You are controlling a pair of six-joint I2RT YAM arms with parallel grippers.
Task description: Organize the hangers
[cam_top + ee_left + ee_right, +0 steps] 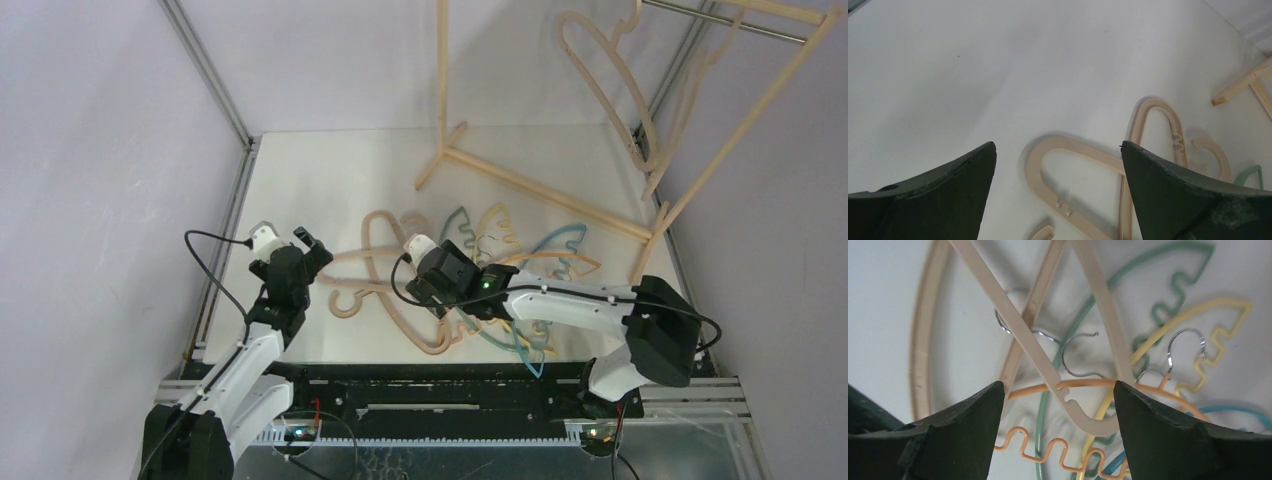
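Top view: the hangers (480, 250) are lying in a tangled heap on the table (300, 170), near of the rack (545, 192).

Left wrist: the left gripper (1058, 147) is being held wide and empty, with beige hangers (1088, 152) lying just beyond it.

Right wrist: the right gripper (1058, 390) is being held wide, gripping nothing, astride crossed beige arms.
- An orange hanger (1043, 447) and wire hooks (1075, 357) are lying interlaced underneath.
- Risk, as judged: two arms are likely being pinched at once on closing, or hooked neighbours are being dragged up on lifting.

No writing is being shown.
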